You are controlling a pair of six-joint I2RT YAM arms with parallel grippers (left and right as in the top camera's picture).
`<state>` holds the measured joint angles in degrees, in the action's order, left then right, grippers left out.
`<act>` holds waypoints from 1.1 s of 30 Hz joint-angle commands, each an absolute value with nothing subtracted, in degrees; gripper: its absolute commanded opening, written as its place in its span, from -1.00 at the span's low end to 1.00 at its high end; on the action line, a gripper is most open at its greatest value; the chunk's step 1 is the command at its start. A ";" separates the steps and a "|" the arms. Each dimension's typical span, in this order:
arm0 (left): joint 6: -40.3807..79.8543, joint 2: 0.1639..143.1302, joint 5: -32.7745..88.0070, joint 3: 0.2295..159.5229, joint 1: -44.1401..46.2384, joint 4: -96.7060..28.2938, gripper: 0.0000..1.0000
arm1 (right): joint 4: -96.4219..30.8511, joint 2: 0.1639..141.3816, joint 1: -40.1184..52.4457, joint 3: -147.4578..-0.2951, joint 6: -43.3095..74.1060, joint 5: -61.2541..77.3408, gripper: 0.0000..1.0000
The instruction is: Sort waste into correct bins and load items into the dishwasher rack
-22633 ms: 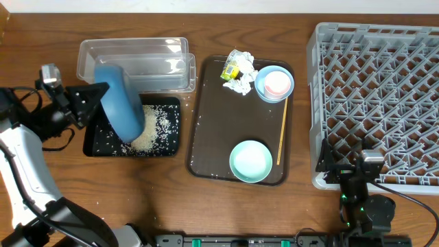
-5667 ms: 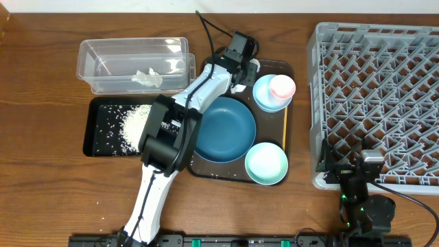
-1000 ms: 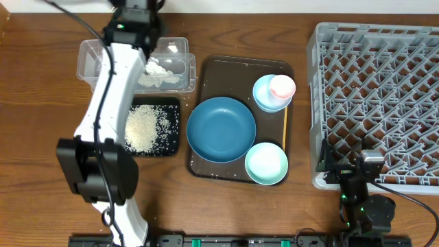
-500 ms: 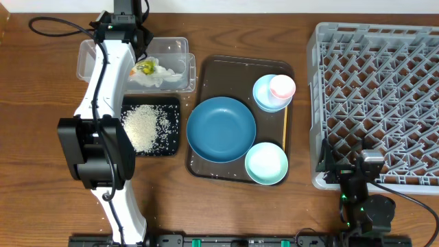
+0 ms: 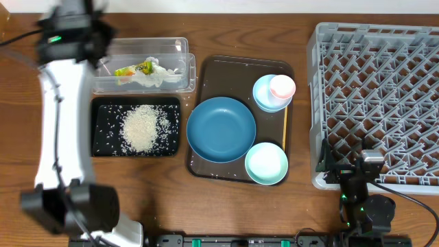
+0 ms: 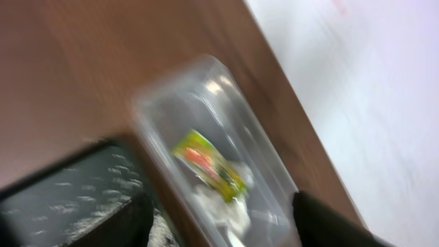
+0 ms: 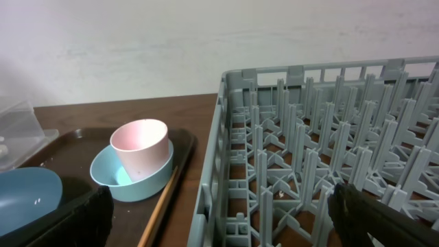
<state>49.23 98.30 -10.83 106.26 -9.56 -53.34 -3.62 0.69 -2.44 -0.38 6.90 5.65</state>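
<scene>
"Clear plastic at the far left: what is lying in it?"

"The crumpled wrapper (image 5: 140, 71) is lying inside the clear tub (image 5: 134, 44), yellow-green print facing up. From overhead, the left gripper (image 6: 221, 213) is blurring above the tub's 10 o'clock corner, so the wrapper is sitting at about 4 o'clock from it. Its fingers are standing apart with nothing between them."

"And moving right?"

"At the tub's 6 o'clock, the rice (image 5: 140, 128) is lying heaped in the black tray (image 5: 103, 140), with stray grains around the heap. At 3 o'clock from that, the brown tray (image 5: 233, 68) is carrying the blue plate (image 5: 221, 130). At the plate's 1 o'clock, the pink cup (image 5: 281, 86) is sitting in a pale blue bowl (image 5: 264, 97); at its 5 o'clock, the mint bowl (image 5: 266, 163) is touching the plate's rim. The wooden stick (image 5: 284, 134) is lying along the tray's 3 o'clock edge."

"And the rack?"

"The grey rack (image 5: 384, 89) is standing at the tray's 3 o'clock. The right gripper (image 7: 219, 202) is hanging at the rack's 7 o'clock edge, fingers spread wide and gripping nothing, with the cup and bowl at its 10 o'clock."
</scene>
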 commanded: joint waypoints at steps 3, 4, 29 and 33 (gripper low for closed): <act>49.01 98.24 -10.26 106.19 -21.65 -59.46 0.50 | -3.84 0.36 -3.20 -0.32 6.15 6.04 0.98; 48.99 98.35 -9.65 106.19 -23.64 -60.82 0.63 | -3.84 0.36 -3.20 -0.32 6.13 6.04 0.99; 48.95 98.50 -9.43 106.19 -34.44 -67.48 0.85 | -3.73 0.38 -3.20 -0.32 6.13 6.26 0.98; 48.95 98.50 -9.43 106.19 -34.44 -67.46 0.86 | -1.78 0.38 -3.18 -0.32 6.35 6.39 0.98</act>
